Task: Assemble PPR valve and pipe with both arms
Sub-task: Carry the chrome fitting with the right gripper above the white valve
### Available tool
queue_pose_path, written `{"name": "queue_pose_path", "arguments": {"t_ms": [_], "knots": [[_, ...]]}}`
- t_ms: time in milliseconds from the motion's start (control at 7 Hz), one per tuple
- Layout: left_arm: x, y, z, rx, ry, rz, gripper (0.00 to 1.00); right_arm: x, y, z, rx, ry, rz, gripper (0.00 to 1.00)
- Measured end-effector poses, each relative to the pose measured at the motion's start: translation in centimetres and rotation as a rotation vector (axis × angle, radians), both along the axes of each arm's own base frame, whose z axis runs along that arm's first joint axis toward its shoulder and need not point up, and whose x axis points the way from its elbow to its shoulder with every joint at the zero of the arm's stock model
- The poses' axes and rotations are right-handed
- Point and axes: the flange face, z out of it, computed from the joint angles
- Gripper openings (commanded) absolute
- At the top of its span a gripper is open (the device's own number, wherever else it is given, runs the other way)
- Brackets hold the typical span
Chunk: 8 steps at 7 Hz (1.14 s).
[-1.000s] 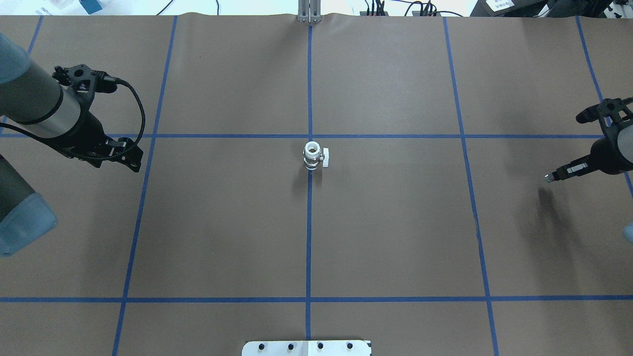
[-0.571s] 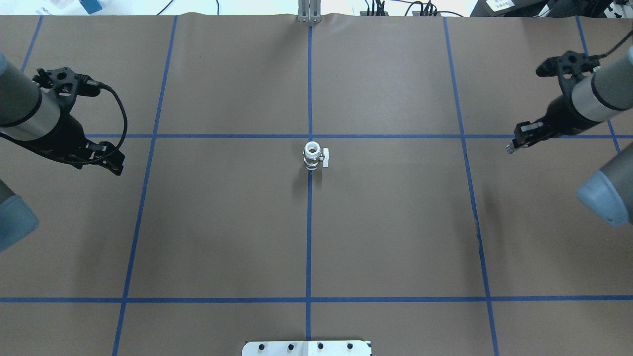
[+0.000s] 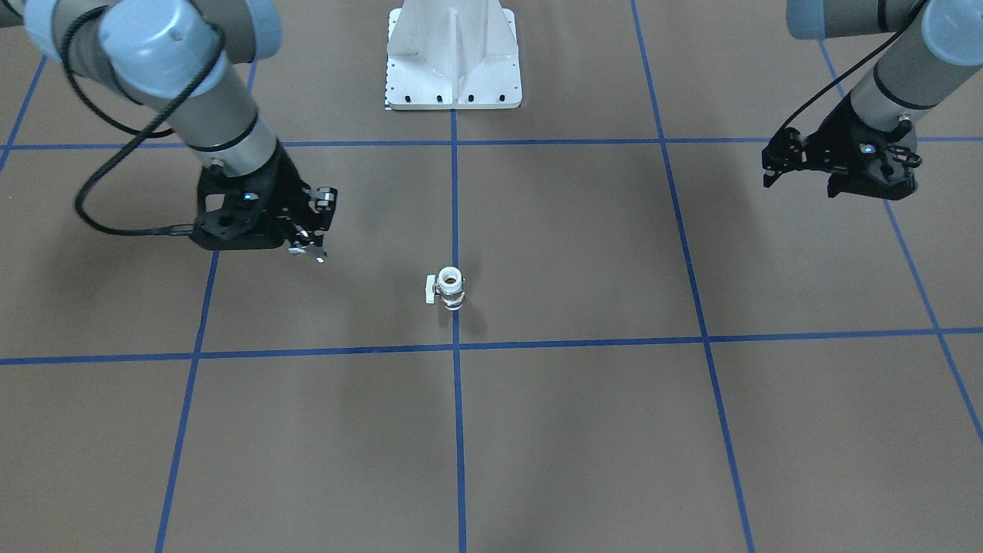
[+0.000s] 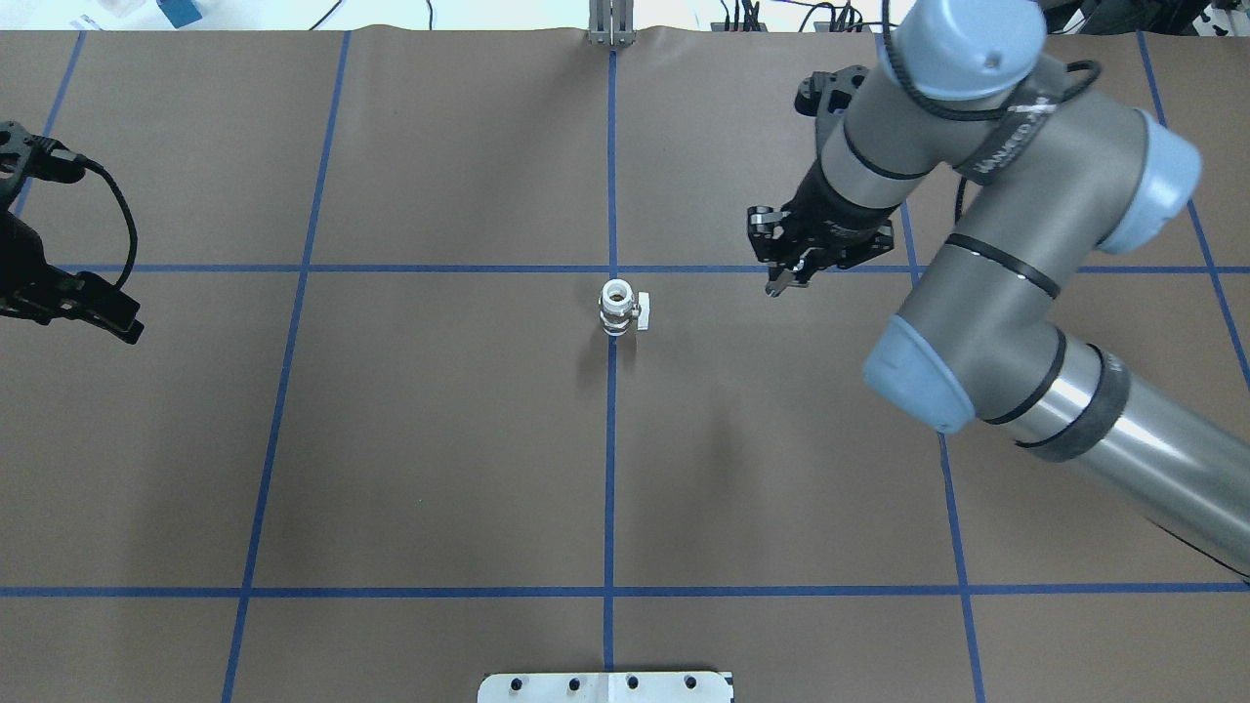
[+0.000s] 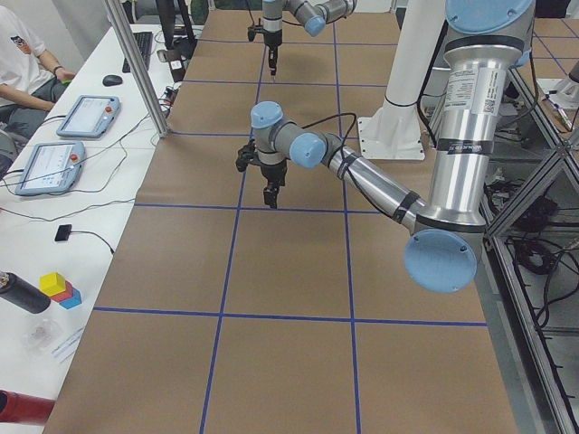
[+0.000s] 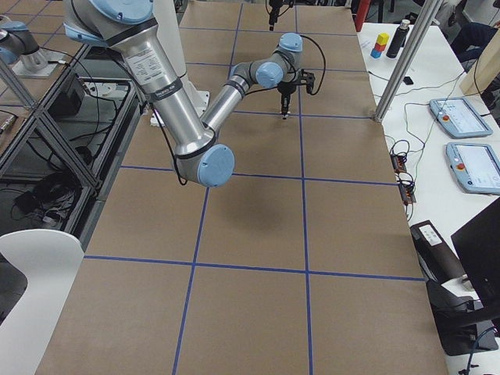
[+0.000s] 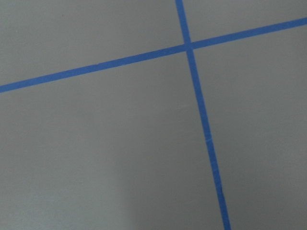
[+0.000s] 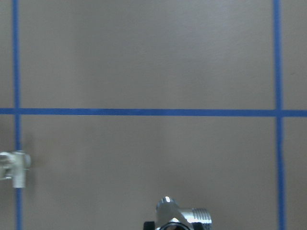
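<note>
The PPR valve [image 4: 618, 308] stands upright on the centre tape line, white ring end up and side handle to the view's right. It also shows in the front-facing view [image 3: 448, 286] and at the left edge of the right wrist view [image 8: 13, 165]. My right gripper [image 4: 781, 283] is shut on the pipe [image 8: 177, 215], a small shiny metal stub, and holds it above the table to the right of the valve, apart from it; the front-facing view shows this gripper too [image 3: 309, 247]. My left gripper [image 4: 103, 314] is empty and looks open at the far left edge.
Brown paper covers the table [image 4: 439, 439], marked by a blue tape grid. The white bolted pedestal [image 3: 453, 54] stands at the robot's side of the table. The left wrist view shows only paper and a tape crossing [image 7: 188, 46].
My right arm has swung in from the right edge toward the centre, carrying the pipe close to the valve. My left arm has drawn back further left. The valve has not moved.
</note>
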Motion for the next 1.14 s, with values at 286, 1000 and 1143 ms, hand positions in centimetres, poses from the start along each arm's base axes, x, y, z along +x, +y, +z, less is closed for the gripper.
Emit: {"name": "queue_pose_path", "arguments": {"t_ms": [286,1000,1143], "knots": [[-1.3,-0.2,0.7,-0.016,-0.006,-0.021,1.0,-5.8,0.2,-4.2,-0.029,0.005,0.033,0.0],[-2.7,0.5,2.6,-0.027,-0.019,-0.035,1.0,-11.5,-1.5,-8.6,-0.057,0.03,0.057,0.0],[-2.6,0.5,2.5,-0.027,-0.019,-0.035,1.0,-11.8,-1.4,-8.7,-0.055,0.034,0.059,0.0]]}}
